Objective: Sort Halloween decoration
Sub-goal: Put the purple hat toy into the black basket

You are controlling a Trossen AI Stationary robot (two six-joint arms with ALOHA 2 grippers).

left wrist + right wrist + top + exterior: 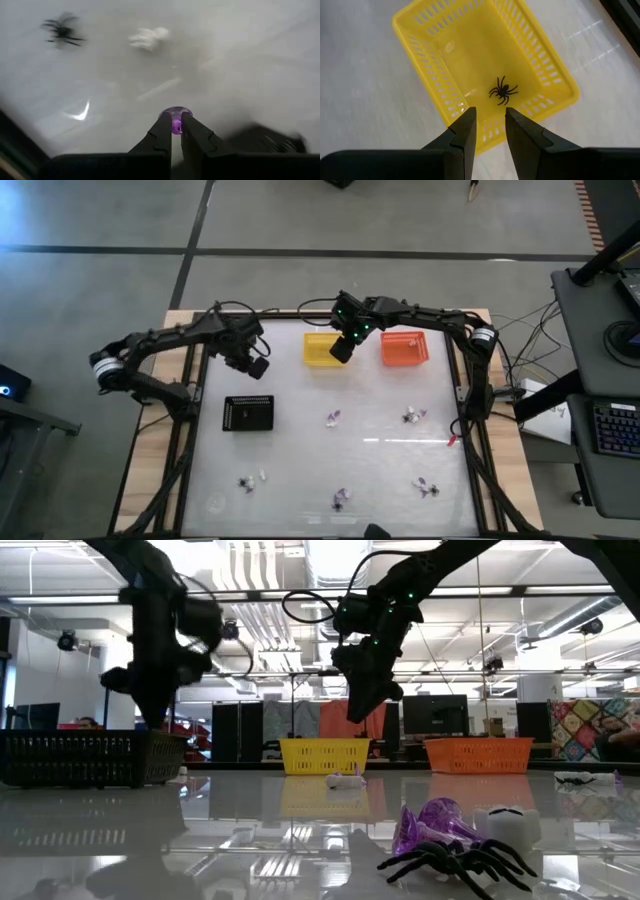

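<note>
Glossy white tabletop [300, 460]. Left pincer [175, 131] pinching purple trinket [175, 120], light, probably hard plastic, slippery; grip centred. Right pincer [490, 127] spread over yellow basket [415, 30], spider [503, 91] inside.

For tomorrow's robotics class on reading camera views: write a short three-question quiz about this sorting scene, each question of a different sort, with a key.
1. True or false: the left gripper is shut on a purple trinket.
2. What lies in the yellow basket? A) a black spider B) a white ghost C) nothing
3. Fill in: the right gripper hangs open above the ____ basket.

Key:
1. True.
2. A: a black spider lies on its floor.
3. Yellow; the orange basket stands beside it, and the black tray sits near the left arm.
</note>
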